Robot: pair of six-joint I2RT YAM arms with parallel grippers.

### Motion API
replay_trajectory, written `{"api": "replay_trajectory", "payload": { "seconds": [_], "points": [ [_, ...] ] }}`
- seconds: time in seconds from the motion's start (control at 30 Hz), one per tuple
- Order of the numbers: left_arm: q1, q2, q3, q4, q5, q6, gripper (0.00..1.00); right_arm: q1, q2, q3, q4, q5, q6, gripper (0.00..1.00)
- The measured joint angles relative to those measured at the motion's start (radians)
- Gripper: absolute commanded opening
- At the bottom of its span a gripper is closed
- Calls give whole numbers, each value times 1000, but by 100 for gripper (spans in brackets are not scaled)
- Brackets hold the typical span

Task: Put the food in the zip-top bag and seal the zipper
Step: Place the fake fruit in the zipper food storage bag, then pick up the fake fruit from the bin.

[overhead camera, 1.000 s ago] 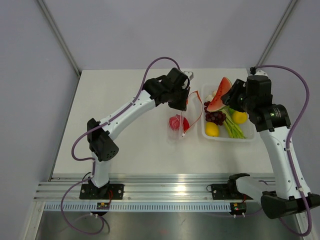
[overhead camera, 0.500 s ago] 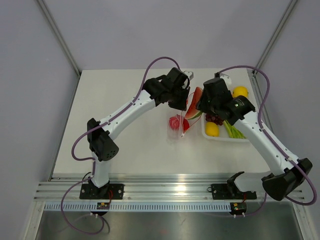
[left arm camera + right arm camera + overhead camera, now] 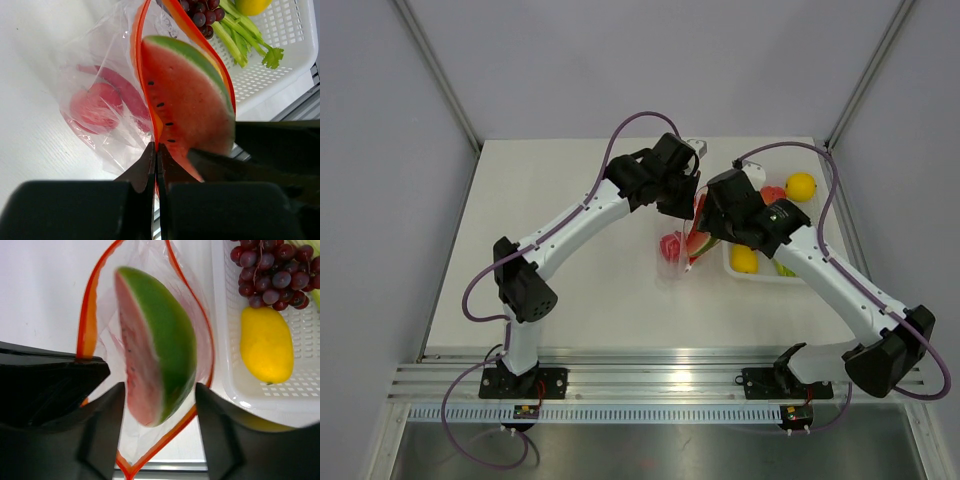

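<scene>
Watermelon slice [image 3: 155, 345] is being presented in the open mouth of the zip-top bag [image 3: 100, 65], just left of the white tray [image 3: 225, 375]. Its long axis is lying along the mouth, rind right, flesh left. Zipper [image 3: 89, 315] is being pinched by the left gripper [image 3: 157, 150]. Right gripper [image 3: 159, 387] is being angled down from over the tray, fingers flanking the slice; whether it is gripped cannot be told.

No legible text, labels or numbers, small boards [image 3: 527, 410] by the base rail [image 3: 660, 385] perhaps printed, unreadable
</scene>
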Motion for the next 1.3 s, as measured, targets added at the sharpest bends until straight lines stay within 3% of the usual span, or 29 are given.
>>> {"api": "replay_trajectory", "payload": {
  "seconds": [0.13,0.3,0.43,0.63,0.83,0.97,1.17,1.27,1.3],
  "points": [
    [0,0,0,4,5,0,0,2,-24,-34,-2,15,-22,75],
    [0,0,0,7,10,-1,0,-11,-105,-33,-20,93,-48,77],
    [0,0,-10,13,11,-1,0,-128,-159,-48,-19,98,-80,76],
    [3,0,-39,25,12,-1,0,-388,-198,-240,42,-14,-123,79],
    [3,-1,-45,29,12,-1,0,-469,-118,-402,125,-160,-149,90],
    [4,-7,-64,32,12,-1,0,-473,-65,-460,187,-252,-156,91],
    [4,-8,-74,32,12,-1,0,-475,15,-491,274,-321,-166,85],
    [4,-9,-74,32,12,0,0,-476,50,-500,309,-330,-171,74],
    [4,-9,-75,32,12,0,0,-476,60,-503,316,-331,-173,66]
  ]
}}
